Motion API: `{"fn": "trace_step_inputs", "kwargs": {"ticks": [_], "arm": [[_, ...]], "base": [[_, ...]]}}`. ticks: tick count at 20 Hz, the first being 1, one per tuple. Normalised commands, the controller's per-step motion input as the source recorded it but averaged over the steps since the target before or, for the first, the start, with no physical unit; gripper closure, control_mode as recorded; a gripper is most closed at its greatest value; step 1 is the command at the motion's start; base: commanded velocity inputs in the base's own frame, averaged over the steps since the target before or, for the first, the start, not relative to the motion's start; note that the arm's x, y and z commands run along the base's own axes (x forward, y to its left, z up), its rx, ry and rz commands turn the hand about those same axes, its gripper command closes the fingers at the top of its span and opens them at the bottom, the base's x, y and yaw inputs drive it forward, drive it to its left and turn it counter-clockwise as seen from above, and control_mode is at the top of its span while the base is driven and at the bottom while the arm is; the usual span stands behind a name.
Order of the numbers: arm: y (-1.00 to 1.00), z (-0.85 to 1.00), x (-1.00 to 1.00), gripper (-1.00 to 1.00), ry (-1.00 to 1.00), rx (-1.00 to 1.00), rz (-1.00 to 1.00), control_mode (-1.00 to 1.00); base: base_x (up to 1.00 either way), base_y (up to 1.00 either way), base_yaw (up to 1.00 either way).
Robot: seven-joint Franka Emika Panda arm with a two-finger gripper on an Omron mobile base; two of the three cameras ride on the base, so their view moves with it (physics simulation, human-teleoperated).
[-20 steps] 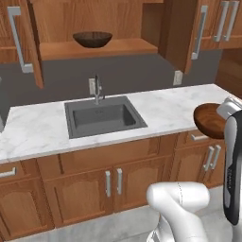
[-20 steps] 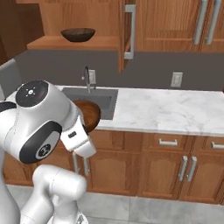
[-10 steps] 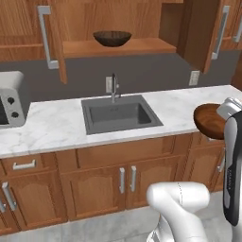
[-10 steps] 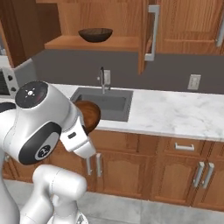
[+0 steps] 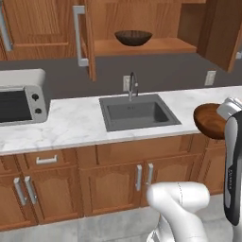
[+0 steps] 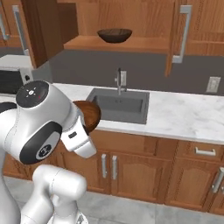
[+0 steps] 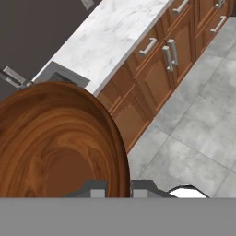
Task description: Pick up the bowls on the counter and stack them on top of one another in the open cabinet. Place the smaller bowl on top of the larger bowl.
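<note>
Two wooden bowls in sight, well apart. Larger bowl (image 5: 133, 37), dark brown and wide, sits upright on the shelf of the open cabinet (image 5: 156, 46), roughly above the sink; same bowl (image 6: 114, 35) shows from the right base camera, centred on that shelf (image 6: 131, 43).

Smaller bowl (image 5: 209, 120), reddish-brown, is off the tabletop, carried at the robot's hand out in front of the base cabinets at about tabletop height. From the left base camera it sits at the right edge, just beside the white forearm, tilted so the glossy inside faces the camera. From the right base camera it (image 6: 89, 115) peeks out behind the arm's big white joint, mostly hidden. In the hand camera its grained interior (image 7: 55, 147) takes up the lower left, rim running down to the pincer (image 7: 118, 188).

Pincer: closed on the rim of the smaller bowl; the two dark fingertips (image 7: 97, 189) stand close together with the rim edge meeting them at the bottom of the hand camera.

Tabletop (image 5: 80, 123): white marble, grey veins, with the dark grey sink (image 5: 138, 112) inset and a faucet (image 5: 133, 85) behind it. Toaster oven (image 5: 21, 97) stands at the left end of the tabletop. Cabinet door (image 5: 85, 35) with its long grey bar handle hangs open left of the shelf. Grey tiled floor (image 7: 193, 133) lies below the base cabinets (image 7: 156, 60) in the hand camera.
</note>
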Motion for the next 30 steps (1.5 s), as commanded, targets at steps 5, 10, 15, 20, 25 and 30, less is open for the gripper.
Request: {"fn": "trace_step_inputs", "kwargs": {"ticks": [5,10,15,20,25,30], "arm": [[0.0,0.0,0.0,1.0,0.0,0.0,0.0,1.0],[0.0,0.0,0.0,1.0,0.0,0.0,0.0,1.0],[0.0,0.0,0.0,1.0,0.0,0.0,0.0,1.0],[0.0,0.0,0.0,1.0,0.0,0.0,0.0,1.0],[0.0,0.0,0.0,1.0,0.0,0.0,0.0,1.0],[0.0,0.0,0.0,1.0,0.0,0.0,0.0,1.0]], "base": [[0.28,0.46,0.03],[0.58,0.21,-0.03],[0.62,0.05,0.0],[0.62,0.0,0.0],[0.62,-0.01,0.0],[0.62,-0.03,0.0]]}}
